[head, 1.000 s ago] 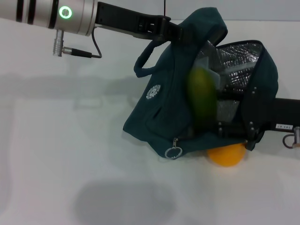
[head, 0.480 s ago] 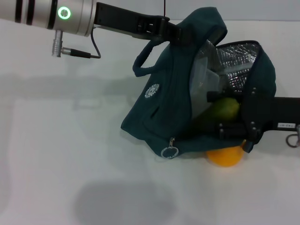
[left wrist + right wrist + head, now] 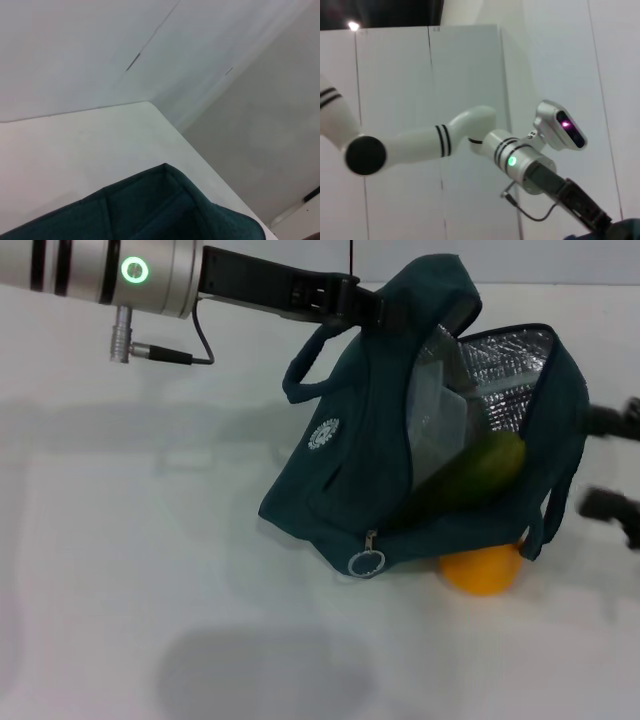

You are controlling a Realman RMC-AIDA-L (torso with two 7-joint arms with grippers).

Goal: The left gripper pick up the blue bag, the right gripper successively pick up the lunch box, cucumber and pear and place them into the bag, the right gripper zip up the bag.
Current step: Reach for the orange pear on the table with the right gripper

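Head view, left gripper: I am seeing its fingers clamped on the upper fabric of the blue bag, holding the mouth open above the table.
Head view, bag contents: I am reading a clear panel against the foil lining as the lunch box, sitting inside the bag.
Head view, cucumber: It is lying slantwise across the bag's open mouth, its lower end inside, its upper end resting near the far rim.
Head view, pear: It is sitting on the table, touching the bag's lower edge, outside the bag.
Head view, right gripper: It is showing at the frame's right edge, just beyond the bag, with its two fingers spread apart and holding nothing.
Head view, step in hand: I am judging the cucumber placement as finishing; the pear pick comes next.
Head view, next move: I am expecting the right gripper to need a descent onto the pear, clear of the bag's overhanging edge.
Head view, markings: The bag is carrying a small round white logo; its text is too small to read.
Left wrist view: I am seeing only a fold of the blue bag's fabric, the table and walls; no fingers, no writing.
Right wrist view: It is showing the left arm with its green ring light and its wrist camera, and a bit of the blue bag; no legible writing.
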